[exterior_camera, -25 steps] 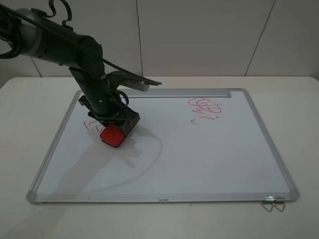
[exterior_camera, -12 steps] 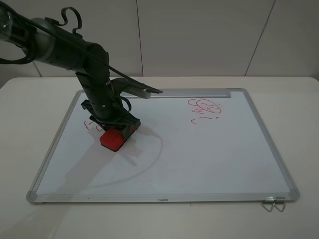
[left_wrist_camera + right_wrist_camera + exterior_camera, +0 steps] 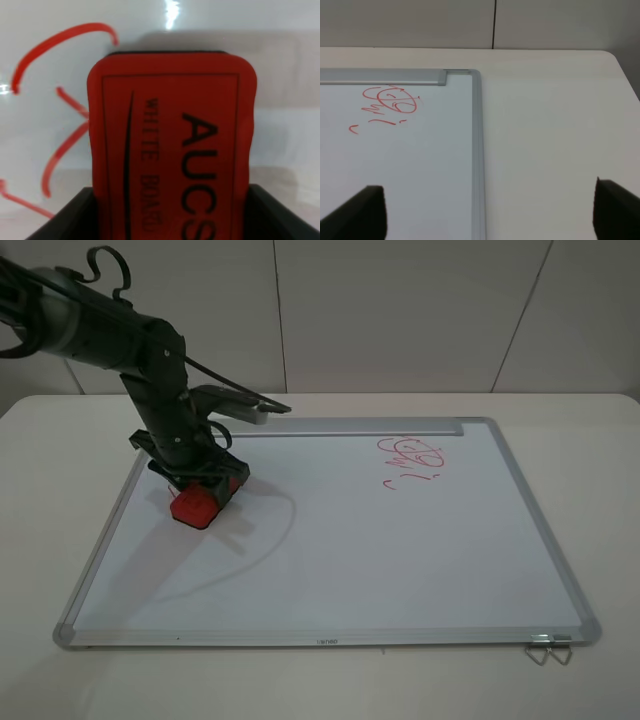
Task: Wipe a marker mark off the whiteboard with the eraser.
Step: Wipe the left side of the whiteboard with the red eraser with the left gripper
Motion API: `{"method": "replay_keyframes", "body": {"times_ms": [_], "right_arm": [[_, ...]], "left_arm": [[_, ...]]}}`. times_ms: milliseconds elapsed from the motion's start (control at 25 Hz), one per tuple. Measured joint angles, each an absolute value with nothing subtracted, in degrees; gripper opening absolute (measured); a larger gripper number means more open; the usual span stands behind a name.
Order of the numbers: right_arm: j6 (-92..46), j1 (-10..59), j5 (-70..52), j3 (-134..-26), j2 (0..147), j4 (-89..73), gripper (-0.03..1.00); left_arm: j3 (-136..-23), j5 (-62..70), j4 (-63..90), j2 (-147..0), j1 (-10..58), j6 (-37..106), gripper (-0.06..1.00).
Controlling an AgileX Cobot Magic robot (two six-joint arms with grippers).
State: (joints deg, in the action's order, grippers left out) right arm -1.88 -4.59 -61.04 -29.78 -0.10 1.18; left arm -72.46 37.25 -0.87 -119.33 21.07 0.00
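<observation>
My left gripper is shut on the red eraser, which rests on the whiteboard near its left frame. The high view shows only a bit of the marker mark by the eraser; the arm and eraser cover the rest. Up close, the left wrist view has the eraser with black lettering between my gripper's dark fingers. Red strokes of the marker mark lie on the whiteboard just beside it. My right gripper is open over the whiteboard edge and table, holding nothing.
A curly red scribble sits at the board's back right, also in the right wrist view as the scribble. A silver tray strip runs along the far edge. Wire hooks stick out at the near right corner. The white table surrounds the board.
My left gripper has slid the eraser leftward and slightly back across the board. The red strokes that showed left of the gripper are now mostly covered in the high view.
</observation>
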Motion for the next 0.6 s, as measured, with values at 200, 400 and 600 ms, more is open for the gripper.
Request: {"method": "replay_keyframes", "body": {"times_ms": [200,400,600], "right_arm": [[-1.88,-4.59,-61.04,-29.78,-0.1,1.18,0.71],[-1.88,-4.59,-61.04,-29.78,-0.1,1.18,0.71],[-1.88,-4.59,-61.04,-29.78,-0.1,1.18,0.71]], "left_arm": [[-72.57,37.62,-0.87,-119.33,13.3,1.59,0.56],[-72.61,37.14,-0.37,-119.33,7.72,2.7,0.56],[-72.67,36.82,2.45,-119.7,7.15,6.61,0.56]]}}
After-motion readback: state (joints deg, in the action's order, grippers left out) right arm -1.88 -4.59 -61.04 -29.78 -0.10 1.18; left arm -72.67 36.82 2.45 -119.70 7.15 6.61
